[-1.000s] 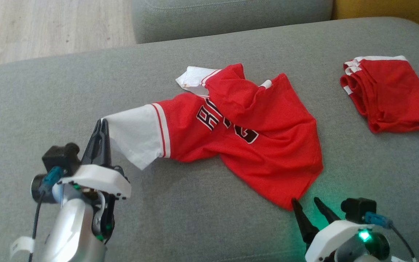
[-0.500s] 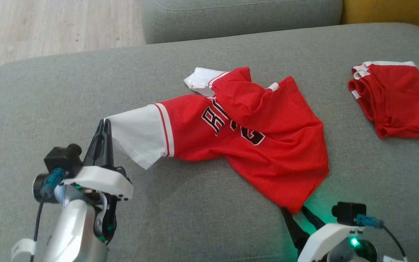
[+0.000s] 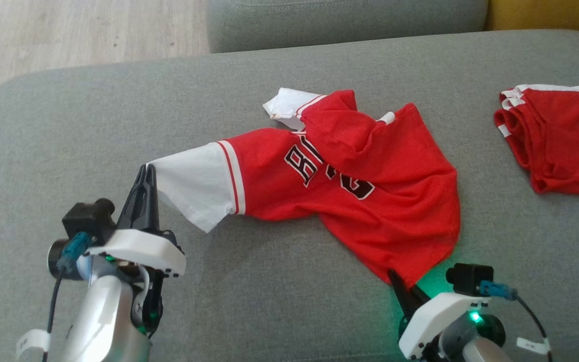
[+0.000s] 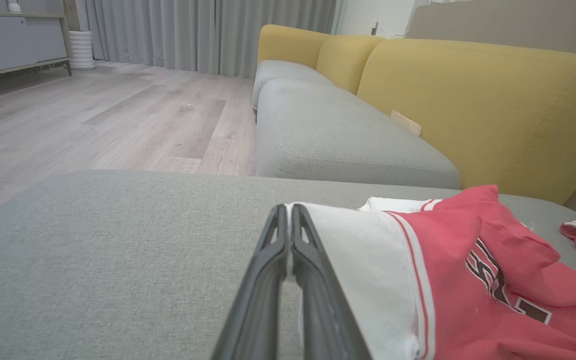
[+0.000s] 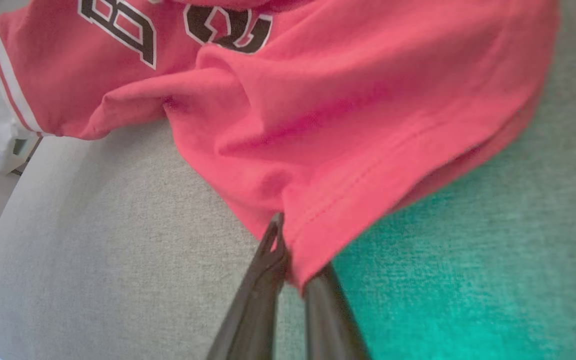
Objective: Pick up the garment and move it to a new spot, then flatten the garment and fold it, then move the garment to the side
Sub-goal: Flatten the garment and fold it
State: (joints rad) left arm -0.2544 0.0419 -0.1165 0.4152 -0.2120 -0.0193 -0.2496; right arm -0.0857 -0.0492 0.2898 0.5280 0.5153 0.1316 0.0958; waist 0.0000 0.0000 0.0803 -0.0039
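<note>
The garment is a red jersey with white sleeves and dark letters, lying crumpled on the grey cushion. My left gripper is shut on the edge of its white sleeve, which it holds slightly raised; the left wrist view shows the closed fingers pinching that sleeve beside the garment. My right gripper sits at the near corner of the red hem. In the right wrist view its fingers stand close together with the hem corner of the garment between them.
A second red piece of clothing lies folded at the cushion's right side. Another grey seat lies beyond, with a yellow backrest. Wood floor lies past the cushion's far left edge.
My right gripper has moved left onto the hem corner and closed from wide open to pinching it. The left gripper keeps its hold. The head view has shifted slightly.
</note>
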